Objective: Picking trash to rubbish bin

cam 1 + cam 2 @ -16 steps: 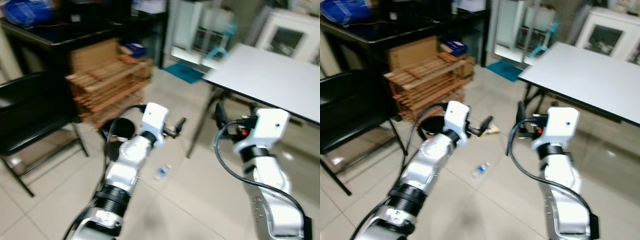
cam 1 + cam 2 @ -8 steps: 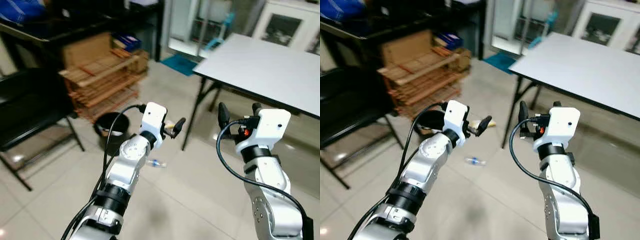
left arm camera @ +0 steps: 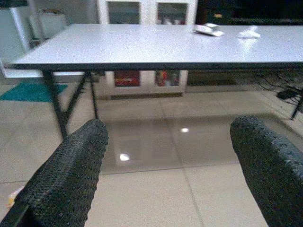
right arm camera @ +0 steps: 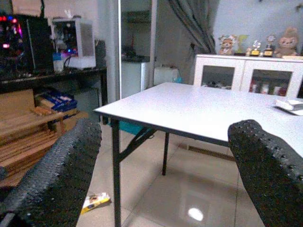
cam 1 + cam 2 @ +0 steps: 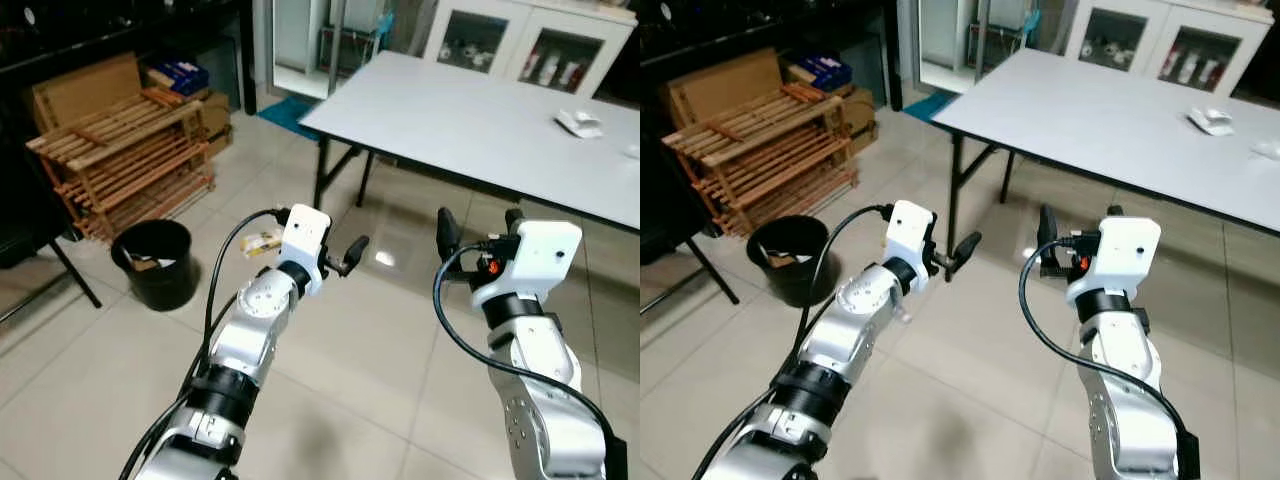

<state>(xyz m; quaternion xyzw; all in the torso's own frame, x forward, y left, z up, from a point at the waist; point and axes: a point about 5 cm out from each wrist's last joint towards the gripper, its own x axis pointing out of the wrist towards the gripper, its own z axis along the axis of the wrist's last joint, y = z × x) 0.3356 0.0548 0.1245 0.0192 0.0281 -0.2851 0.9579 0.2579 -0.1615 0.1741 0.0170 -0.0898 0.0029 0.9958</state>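
Wrapper (image 5: 262, 241), a small yellow piece of trash, lay flat on the tiled floor (image 5: 340, 350) near the leg of the white table (image 5: 480, 120), between that leg and the black bin (image 5: 157, 262), and just beyond the left gripper (image 5: 352, 252) as seen from the head. It looked light, thin and soft, likely to crumple or slide on the smooth tile; a pinch across its short side, pressed down to the floor, seemed the safest hold. Its long axis ran roughly from the bin side toward the table leg, though finer detail was too small to read. Both grippers were raised in front of the chest, well above the floor; the left one's fingers (image 3: 66, 184) stood wide apart and empty, as did those of the right gripper (image 5: 475, 225). A wooden rack (image 5: 120, 160) stood behind the bin.
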